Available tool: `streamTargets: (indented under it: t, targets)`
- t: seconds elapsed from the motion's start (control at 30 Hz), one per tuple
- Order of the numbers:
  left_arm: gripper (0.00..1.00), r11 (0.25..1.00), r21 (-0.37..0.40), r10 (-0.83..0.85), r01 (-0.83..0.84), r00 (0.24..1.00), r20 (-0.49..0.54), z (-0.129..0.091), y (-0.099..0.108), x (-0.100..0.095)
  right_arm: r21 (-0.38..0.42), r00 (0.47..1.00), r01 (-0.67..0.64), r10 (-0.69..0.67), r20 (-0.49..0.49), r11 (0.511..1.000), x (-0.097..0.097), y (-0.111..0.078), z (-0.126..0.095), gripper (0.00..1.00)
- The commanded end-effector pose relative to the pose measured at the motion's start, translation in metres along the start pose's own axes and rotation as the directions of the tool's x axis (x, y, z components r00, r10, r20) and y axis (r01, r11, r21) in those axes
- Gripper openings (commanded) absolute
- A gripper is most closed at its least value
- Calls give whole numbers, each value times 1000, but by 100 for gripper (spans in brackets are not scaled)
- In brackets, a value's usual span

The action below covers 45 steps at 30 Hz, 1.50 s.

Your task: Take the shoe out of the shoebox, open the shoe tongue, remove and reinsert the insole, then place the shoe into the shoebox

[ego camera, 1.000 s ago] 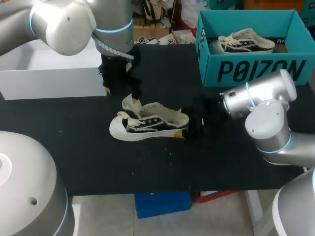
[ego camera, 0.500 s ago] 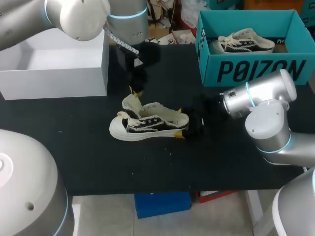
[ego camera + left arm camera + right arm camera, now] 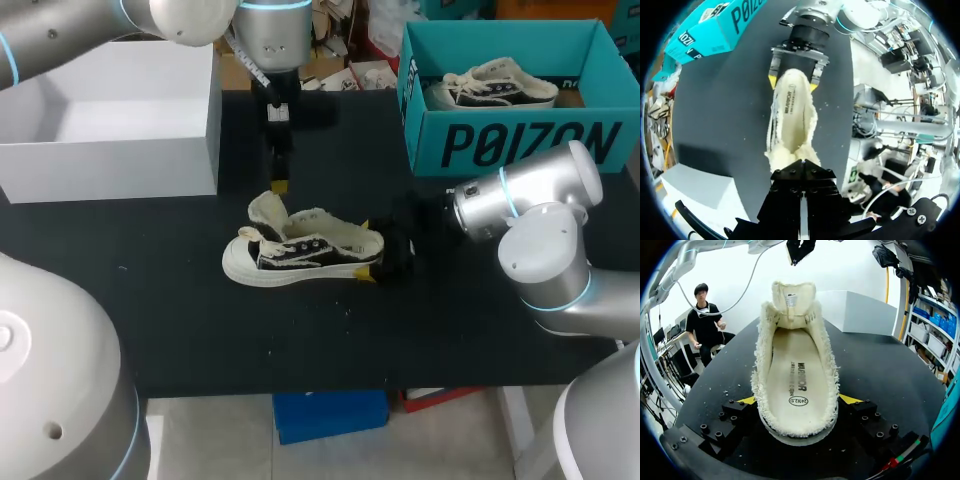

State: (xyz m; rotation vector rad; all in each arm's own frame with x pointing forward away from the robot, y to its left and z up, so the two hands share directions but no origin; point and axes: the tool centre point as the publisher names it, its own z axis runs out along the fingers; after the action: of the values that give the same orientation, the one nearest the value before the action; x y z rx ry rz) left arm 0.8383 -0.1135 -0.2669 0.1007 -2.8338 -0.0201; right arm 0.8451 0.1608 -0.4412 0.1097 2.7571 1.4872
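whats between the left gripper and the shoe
Nothing. In the head view the left gripper hangs just behind the shoe, near its raised tongue, with only a short gap over bare table.

A black-and-cream fleece-lined sneaker (image 3: 300, 252) is sitting upright, well apart from the teal shoebox (image 3: 520, 145), toe pointing away from it. Its tongue (image 3: 266, 210) is standing open, its insole (image 3: 797, 385) lying flat inside.
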Motion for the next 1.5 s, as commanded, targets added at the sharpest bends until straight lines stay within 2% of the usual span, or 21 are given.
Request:
streamTargets:
  t: [0.03,0.1,0.17,0.73,0.83,1.13,1.5]
  targets:
    - [0,987,101,132,-125,989,-66,-1,-11,-6,1,1000,-1,1,0,1000,0,-1,0,0]
    - [0,971,171,181,-168,982,-60,-3,-20,1,1,1000,-1,1,0,1000,0,-1,0,0]
    - [0,961,200,208,-190,976,-71,-4,-30,4,1,1000,-1,1,0,1000,0,-1,0,0]
    - [0,961,202,207,-190,976,-69,-4,-34,6,1,1000,-1,1,0,1000,0,-1,0,0]
    - [0,966,177,198,-187,979,-47,-5,-32,4,1,1000,-1,1,0,1000,0,-1,0,0]
    - [0,974,141,187,-179,982,-43,16,-36,-1,1,1000,-1,1,0,1000,0,-1,0,0]
    - [0,978,145,164,-151,983,-84,51,-34,-17,1,1000,-1,1,0,1000,0,-1,0,0]
